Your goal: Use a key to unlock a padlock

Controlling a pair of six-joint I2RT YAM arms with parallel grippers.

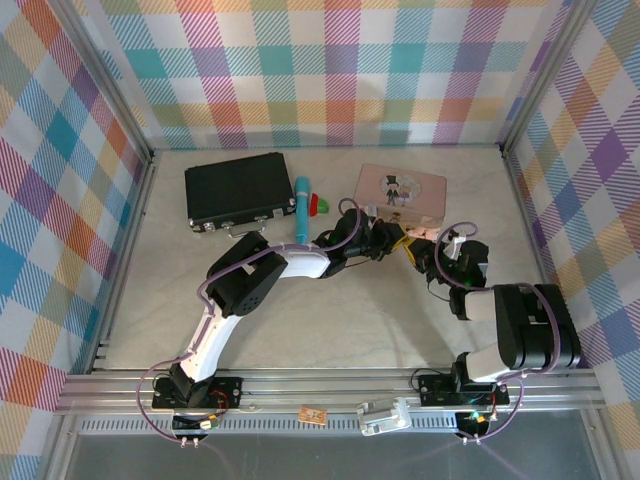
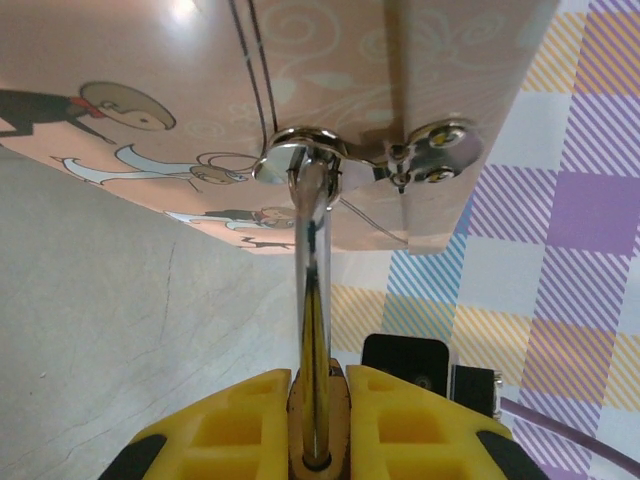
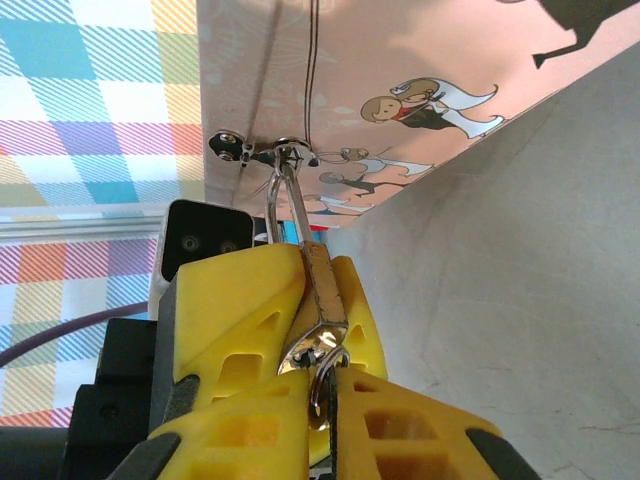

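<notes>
Left end effector [image 2: 318, 382] is clamped on the tiny brass-gold padlock [image 3: 322, 285], whose thin shackle hangs from the silver hasp [image 2: 420, 155] of the pink picture tin [image 1: 402, 188]. The right end effector [image 3: 325, 400] pinches the slim silver key [image 3: 312, 352], which seems seated in the lock, so turning it is likely what remains. The tin is shut and its contents are hidden.

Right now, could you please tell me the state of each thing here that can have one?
Pink picture tin: lid shut.
Small brass padlock: hooked through the tin's silver hasp, shackle looks closed.
Small silver key: at the padlock's base; turned or not, I cannot tell.
Flat black case: closed.
Left claw: shut on the padlock.
Right claw: shut on the key.
</notes>
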